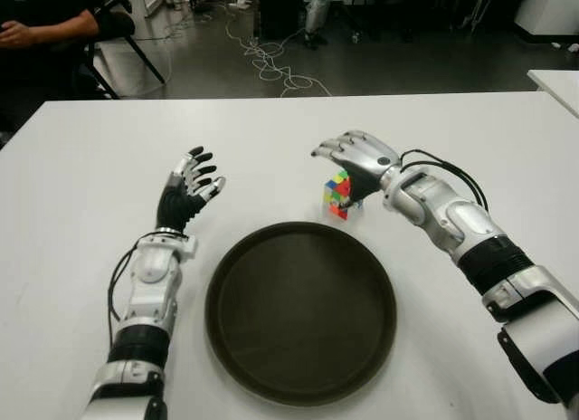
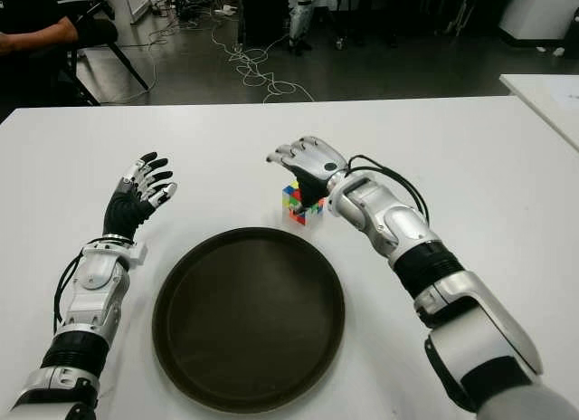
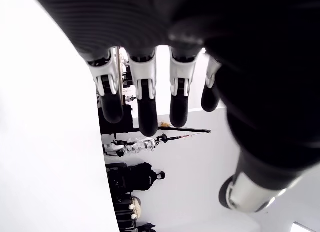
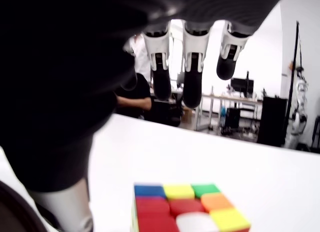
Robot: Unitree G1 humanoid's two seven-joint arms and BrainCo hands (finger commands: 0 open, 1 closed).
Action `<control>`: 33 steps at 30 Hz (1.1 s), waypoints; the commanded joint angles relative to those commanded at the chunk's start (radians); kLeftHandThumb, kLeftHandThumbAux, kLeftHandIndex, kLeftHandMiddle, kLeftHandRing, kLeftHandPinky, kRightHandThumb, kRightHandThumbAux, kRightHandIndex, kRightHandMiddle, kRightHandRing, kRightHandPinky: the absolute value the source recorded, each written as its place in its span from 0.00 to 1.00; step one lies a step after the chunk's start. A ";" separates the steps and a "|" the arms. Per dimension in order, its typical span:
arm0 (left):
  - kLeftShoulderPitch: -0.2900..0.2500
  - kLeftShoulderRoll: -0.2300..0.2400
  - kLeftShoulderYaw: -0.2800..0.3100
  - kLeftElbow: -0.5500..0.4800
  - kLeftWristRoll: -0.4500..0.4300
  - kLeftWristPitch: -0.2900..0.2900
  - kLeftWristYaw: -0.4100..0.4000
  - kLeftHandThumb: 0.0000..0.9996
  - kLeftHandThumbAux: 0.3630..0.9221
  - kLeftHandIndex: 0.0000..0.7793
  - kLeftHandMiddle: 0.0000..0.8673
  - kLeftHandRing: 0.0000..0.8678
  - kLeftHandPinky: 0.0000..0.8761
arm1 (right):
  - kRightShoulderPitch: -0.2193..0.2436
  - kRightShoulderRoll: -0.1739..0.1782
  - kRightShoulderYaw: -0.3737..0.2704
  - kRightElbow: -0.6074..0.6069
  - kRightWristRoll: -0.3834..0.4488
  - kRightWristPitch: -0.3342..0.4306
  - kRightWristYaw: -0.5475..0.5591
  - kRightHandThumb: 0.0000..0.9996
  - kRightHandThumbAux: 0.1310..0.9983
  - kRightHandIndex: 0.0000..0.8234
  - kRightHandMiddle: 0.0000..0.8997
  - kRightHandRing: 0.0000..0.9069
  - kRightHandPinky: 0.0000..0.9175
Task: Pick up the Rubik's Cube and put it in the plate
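Observation:
A small multicoloured Rubik's Cube (image 1: 338, 195) stands on the white table (image 1: 271, 130), just beyond the far rim of the round dark plate (image 1: 300, 311). My right hand (image 1: 348, 157) hovers right over the cube, palm down, fingers spread and extended past it. In the right wrist view the cube (image 4: 187, 207) sits below the palm with the fingers (image 4: 192, 82) stretched above it, not touching. My left hand (image 1: 192, 189) is raised to the left of the plate, fingers spread, holding nothing.
Beyond the table's far edge the floor carries cables (image 1: 271, 62) and chair legs. A seated person's arm (image 1: 45, 26) shows at the far left. Another white table corner (image 1: 556, 81) stands at the far right.

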 joint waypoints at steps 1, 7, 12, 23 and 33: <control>0.000 -0.001 0.001 -0.001 -0.003 0.002 -0.002 0.17 0.70 0.14 0.20 0.22 0.23 | -0.003 0.001 0.002 0.005 0.000 0.002 0.004 0.00 0.81 0.22 0.21 0.22 0.19; 0.001 -0.003 0.002 -0.001 -0.009 0.001 -0.003 0.17 0.73 0.14 0.20 0.21 0.23 | -0.020 0.009 0.009 0.041 0.006 0.010 0.018 0.00 0.82 0.24 0.22 0.22 0.20; 0.001 -0.003 0.001 0.000 -0.010 -0.005 -0.002 0.18 0.74 0.14 0.20 0.21 0.24 | -0.037 0.018 0.020 0.091 0.005 0.007 0.006 0.00 0.83 0.24 0.21 0.21 0.19; 0.007 -0.004 -0.004 -0.012 -0.002 -0.005 0.004 0.16 0.72 0.15 0.20 0.21 0.23 | -0.077 0.041 0.042 0.215 0.012 -0.012 -0.020 0.00 0.80 0.22 0.21 0.21 0.17; 0.015 -0.006 -0.007 -0.032 -0.002 0.008 0.004 0.16 0.73 0.14 0.19 0.20 0.21 | -0.096 0.046 0.056 0.279 0.024 -0.049 -0.058 0.00 0.84 0.27 0.24 0.24 0.21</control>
